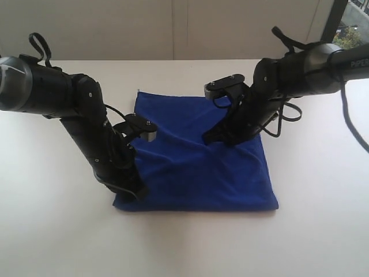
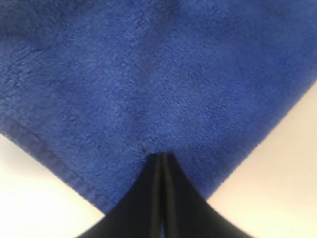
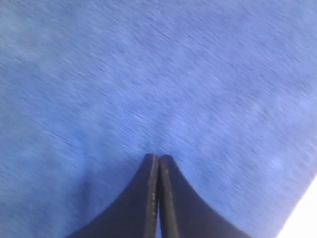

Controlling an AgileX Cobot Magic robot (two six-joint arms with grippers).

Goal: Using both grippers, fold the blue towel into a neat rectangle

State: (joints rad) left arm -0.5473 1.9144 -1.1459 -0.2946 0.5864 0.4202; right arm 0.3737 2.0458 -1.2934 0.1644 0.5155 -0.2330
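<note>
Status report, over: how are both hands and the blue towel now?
Left hand shut, tips at a corner of the deep blue terry towel. Right hand shut over its middle. Towel on white table; no obstacle seen.

Towel (image 1: 196, 167): deep royal blue throughout, fine looped terry texture, no print; the stitched hem is the same blue. Surface (image 1: 184, 248): plain white, unpatterned. Left tool (image 2: 161, 159) and right tool (image 3: 158, 159): plain black. Left arm (image 1: 86, 127) and right arm (image 1: 271, 86): black with grey parts. Far wall (image 1: 173, 29): off-white.
</note>
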